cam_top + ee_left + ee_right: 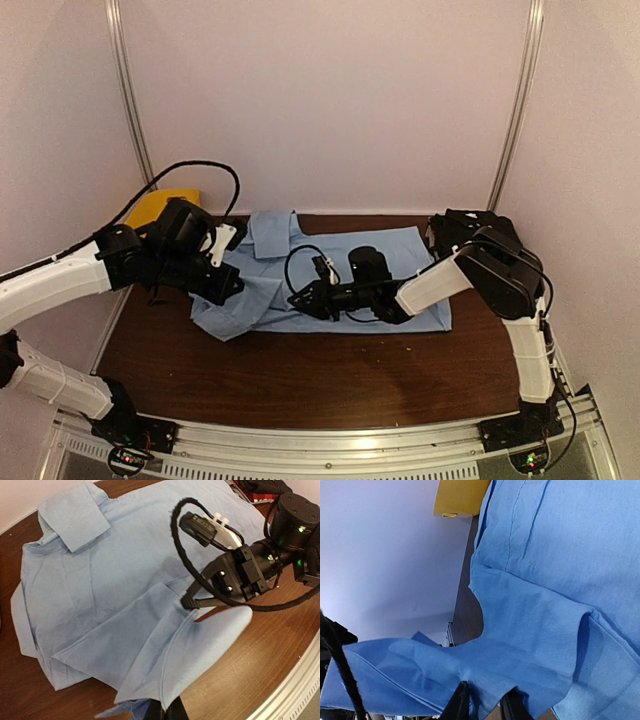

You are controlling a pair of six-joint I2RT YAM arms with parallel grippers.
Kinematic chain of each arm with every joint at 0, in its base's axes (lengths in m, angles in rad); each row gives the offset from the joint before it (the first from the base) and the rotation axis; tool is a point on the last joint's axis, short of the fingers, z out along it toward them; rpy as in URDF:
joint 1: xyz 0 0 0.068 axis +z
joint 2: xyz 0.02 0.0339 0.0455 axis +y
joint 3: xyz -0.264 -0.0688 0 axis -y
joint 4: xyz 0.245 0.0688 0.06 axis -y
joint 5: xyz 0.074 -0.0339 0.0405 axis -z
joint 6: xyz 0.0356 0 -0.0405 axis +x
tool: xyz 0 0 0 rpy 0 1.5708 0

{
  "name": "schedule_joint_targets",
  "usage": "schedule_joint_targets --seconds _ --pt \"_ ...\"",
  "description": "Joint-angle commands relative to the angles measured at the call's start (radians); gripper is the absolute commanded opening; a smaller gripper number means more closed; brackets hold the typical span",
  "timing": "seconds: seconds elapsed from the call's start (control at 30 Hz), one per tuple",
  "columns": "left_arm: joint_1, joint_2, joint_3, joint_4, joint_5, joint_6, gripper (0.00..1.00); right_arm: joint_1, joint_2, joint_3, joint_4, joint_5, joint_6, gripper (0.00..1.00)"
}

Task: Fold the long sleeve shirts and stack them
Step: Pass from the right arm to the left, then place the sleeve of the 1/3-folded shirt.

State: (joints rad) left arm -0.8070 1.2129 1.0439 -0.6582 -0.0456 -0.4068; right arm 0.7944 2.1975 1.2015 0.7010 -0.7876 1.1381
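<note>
A light blue long sleeve shirt [340,270] lies spread on the brown table [300,375], collar [272,226] toward the left. My left gripper [228,285] is shut on a folded edge of it at the shirt's left side; in the left wrist view [167,712] the cloth drapes over the fingers. My right gripper [298,301] is opening at the same raised flap of blue cloth near the shirt's front edge, letting go of the fabric. A black shirt [465,225] with a red-edged one [255,497] lies heaped at the back right.
A yellow basket [165,205] stands at the back left corner, also in the right wrist view [460,497]. White walls close in the back and sides. The right arm's cable loop [175,540] hangs over the shirt.
</note>
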Motion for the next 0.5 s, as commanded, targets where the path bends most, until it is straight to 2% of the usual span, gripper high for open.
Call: schedule_joint_targets --seconds 0.0,0.23,0.47 --pt "0.085 0.043 0.133 -0.081 -0.077 0.115 0.00 -0.016 -0.062 -0.001 -0.041 -0.011 -0.061 0.28" --pt "0.158 0.177 0.355 -0.095 -0.125 0.238 0.00 -0.036 -0.111 -0.011 -0.054 -0.025 -0.082 0.47" --pt "0.207 0.348 0.571 -0.105 -0.248 0.315 0.00 -0.081 -0.185 -0.083 -0.099 0.003 -0.139 0.53"
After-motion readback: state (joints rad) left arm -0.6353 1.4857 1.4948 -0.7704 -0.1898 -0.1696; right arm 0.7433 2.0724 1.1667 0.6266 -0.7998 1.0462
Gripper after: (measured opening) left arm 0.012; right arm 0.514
